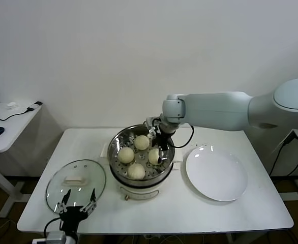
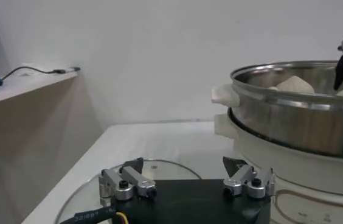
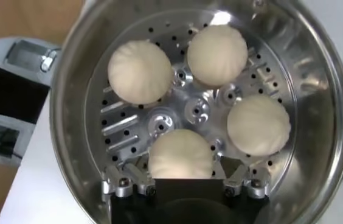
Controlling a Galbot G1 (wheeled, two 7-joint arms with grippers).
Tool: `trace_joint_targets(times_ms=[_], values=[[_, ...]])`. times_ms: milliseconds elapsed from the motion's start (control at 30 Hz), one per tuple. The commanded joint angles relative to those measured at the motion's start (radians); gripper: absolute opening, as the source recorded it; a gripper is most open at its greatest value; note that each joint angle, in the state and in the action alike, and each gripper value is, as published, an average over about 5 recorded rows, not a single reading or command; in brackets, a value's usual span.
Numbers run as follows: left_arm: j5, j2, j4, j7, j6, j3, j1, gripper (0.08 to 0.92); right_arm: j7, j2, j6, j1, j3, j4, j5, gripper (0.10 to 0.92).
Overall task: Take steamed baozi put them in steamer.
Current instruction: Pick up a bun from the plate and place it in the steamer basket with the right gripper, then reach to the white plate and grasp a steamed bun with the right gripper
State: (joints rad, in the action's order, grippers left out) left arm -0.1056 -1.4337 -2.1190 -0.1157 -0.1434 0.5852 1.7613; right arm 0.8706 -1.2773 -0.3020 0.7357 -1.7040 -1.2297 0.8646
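Note:
The steamer (image 1: 114, 147) stands at the table's middle, a shiny steel pot on a cream base. Four pale baozi lie on its perforated tray (image 3: 159, 122): one at the back (image 1: 142, 142), one left (image 1: 126, 154), one front (image 1: 136, 171), one right (image 1: 153, 155). My right gripper (image 1: 160, 151) reaches down inside the pot. Its fingers stand open on either side of the right bun (image 3: 180, 155), with small gaps to it. My left gripper (image 1: 77, 207) is open and empty, low at the table's front left, over the glass lid (image 2: 86, 195).
A flat white plate (image 1: 216, 173) lies to the right of the steamer. The glass lid with a white handle (image 1: 76, 183) lies at the front left. A side table (image 1: 6, 127) with a mouse and cable stands at the far left. The steamer wall (image 2: 305, 122) rises close beside the left gripper.

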Motion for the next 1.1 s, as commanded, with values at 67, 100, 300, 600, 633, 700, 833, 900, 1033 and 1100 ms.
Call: trace_joint_targets(times_ms=[67, 100, 300, 600, 633, 700, 833, 900, 1033, 1100], values=[[-0.012, 0.002, -0.013, 0.001, -0.013, 0.002, -0.005, 0.823, -0.021, 0.132, 0.031, 0.039, 0.137, -0.026, 0.052, 0.822], [-0.020, 0.004, -0.017, 0.001, -0.015, 0.001, -0.004, 0.823, -0.060, 0.167, 0.026, 0.031, 0.176, -0.030, 0.056, 0.822], [-0.072, 0.020, -0.027, 0.033, -0.015, 0.001, -0.023, 0.823, -0.443, 0.344, 0.021, -0.143, 0.494, -0.028, 0.009, 0.823], [-0.126, 0.030, 0.015, 0.006, 0.049, 0.015, -0.073, 0.823, -0.707, 0.605, 0.037, -0.518, 0.971, -0.135, -0.138, 0.823], [-0.138, 0.033, 0.017, -0.001, 0.045, 0.015, -0.075, 0.823, -0.736, 0.631, 0.039, -0.583, 1.040, -0.149, -0.160, 0.823], [-0.160, 0.044, 0.020, -0.011, 0.041, 0.013, -0.080, 0.823, -0.787, 0.678, 0.036, -0.730, 1.177, -0.181, -0.196, 0.823], [-0.179, 0.068, 0.032, -0.016, 0.050, 0.012, -0.086, 0.823, -0.827, 0.746, 0.065, -1.030, 1.424, -0.239, -0.223, 0.823], [-0.178, 0.075, 0.044, -0.020, 0.057, 0.013, -0.093, 0.823, -0.825, 0.750, 0.089, -1.224, 1.600, -0.274, -0.239, 0.823], [-0.144, 0.085, 0.064, -0.025, 0.076, 0.008, -0.102, 0.823, -0.811, 0.682, 0.127, -1.570, 1.942, -0.342, -0.254, 0.823], [-0.101, 0.089, 0.073, -0.024, 0.094, 0.005, -0.101, 0.823, -0.798, 0.613, 0.162, -1.726, 2.080, -0.367, -0.262, 0.823]])
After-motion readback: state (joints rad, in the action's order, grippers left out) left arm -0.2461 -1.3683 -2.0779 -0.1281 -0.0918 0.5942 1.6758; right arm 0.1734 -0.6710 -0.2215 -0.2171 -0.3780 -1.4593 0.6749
